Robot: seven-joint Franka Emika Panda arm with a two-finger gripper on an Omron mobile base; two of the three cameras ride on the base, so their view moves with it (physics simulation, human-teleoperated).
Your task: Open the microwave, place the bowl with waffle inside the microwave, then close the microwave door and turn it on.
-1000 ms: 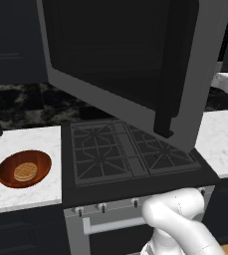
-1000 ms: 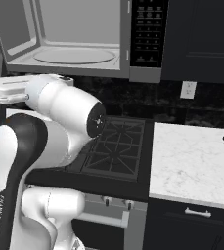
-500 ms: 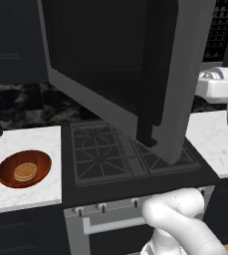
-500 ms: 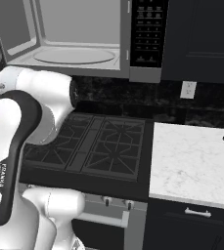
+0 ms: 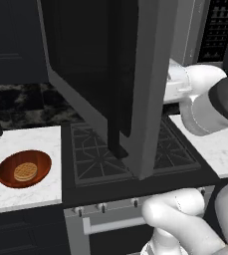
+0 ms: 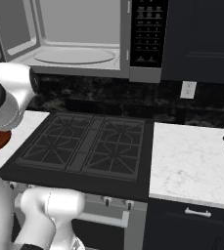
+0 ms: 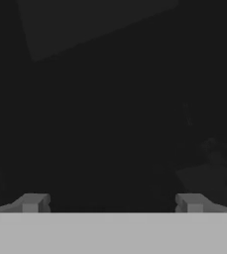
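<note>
Microwave door [image 5: 110, 74] hangs wide open over the stove [image 6: 89, 146]. Gripper [image 7: 112, 203] has its jaws spread wide, holding nothing. Bowl [image 5: 24, 169] with the waffle [image 5: 25, 171] sits on the left table [image 5: 26, 144], well apart from them.

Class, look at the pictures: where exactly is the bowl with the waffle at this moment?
In the left base view the bowl, with the waffle lying in it, sits on the white marble counter left of the black stove, left of the open microwave door.
</note>
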